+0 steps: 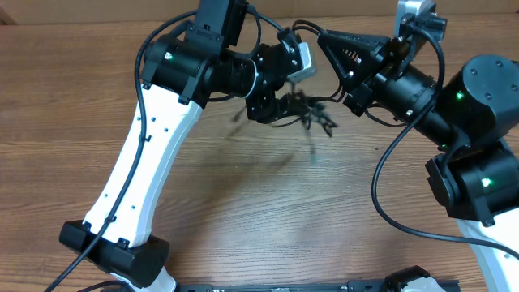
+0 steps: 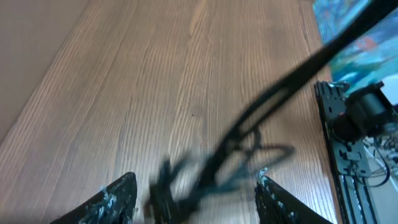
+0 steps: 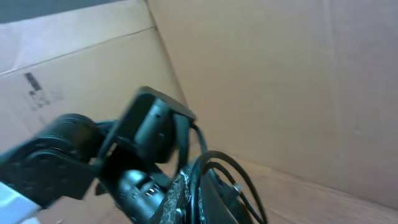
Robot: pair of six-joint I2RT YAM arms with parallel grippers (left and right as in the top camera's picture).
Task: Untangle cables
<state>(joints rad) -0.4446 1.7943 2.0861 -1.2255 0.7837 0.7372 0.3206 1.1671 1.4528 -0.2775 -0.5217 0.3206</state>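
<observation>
The cables (image 1: 312, 112) are a tangle of thin black cords hanging high above the wooden table (image 1: 243, 186), with one blurred strand trailing down. My left gripper (image 1: 276, 104) is at the tangle's left side. In the left wrist view its fingers (image 2: 118, 199) stand wide apart and open, and the blurred cables (image 2: 211, 168) run between them without being pinched. A taut strand climbs to the upper right. My right gripper (image 1: 324, 36) is higher and to the right. In the right wrist view that gripper (image 3: 198, 194) is shut on the cables (image 3: 233, 168), which loop out past its tips.
A cardboard wall (image 3: 280, 74) stands behind the table. The left arm's black wrist (image 3: 87, 149) is close in front of the right gripper. A black rail with hardware (image 2: 348, 143) runs along the table's edge, with a blue patterned thing (image 2: 348, 25) beyond it.
</observation>
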